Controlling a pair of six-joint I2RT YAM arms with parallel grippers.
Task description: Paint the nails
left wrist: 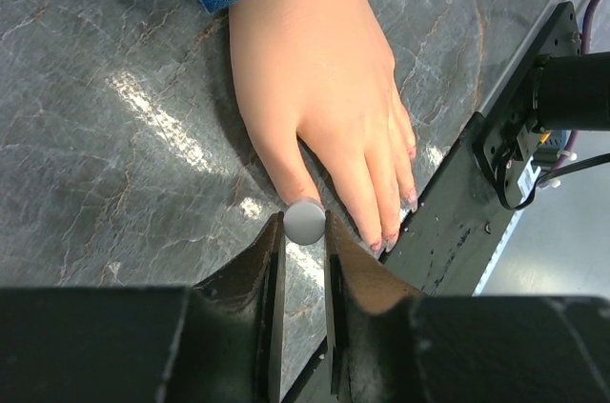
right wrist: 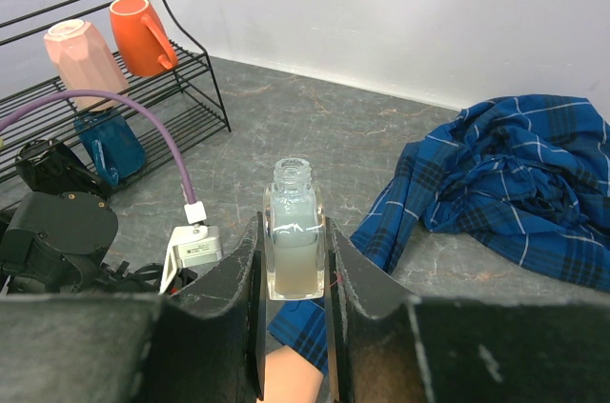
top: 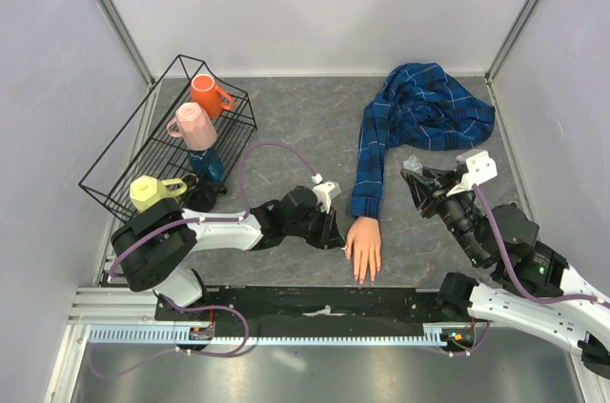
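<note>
The pale mannequin hand [top: 363, 243] lies palm down near the table's front edge, its blue plaid sleeve [top: 367, 174] running back. The nails [left wrist: 386, 243] at the fingertips look smudged dark. My left gripper [left wrist: 305, 224] is shut on a round grey-white cap [left wrist: 305, 220], seen end-on right over the thumb tip, which it hides; no brush shows beneath it. In the top view that left gripper [top: 334, 231] sits just left of the hand. My right gripper [right wrist: 294, 225] is shut on a small clear uncapped bottle [right wrist: 293, 198] of milky liquid, held upright to the sleeve's right [top: 412, 168].
A black wire rack [top: 112, 151] at the back left holds orange [top: 208, 93], pink [top: 193, 127], yellow [top: 152, 191] and blue [top: 210, 165] mugs. The rest of the plaid shirt [top: 434, 103] is bunched at the back right. A black base rail [top: 315, 303] runs just before the fingertips.
</note>
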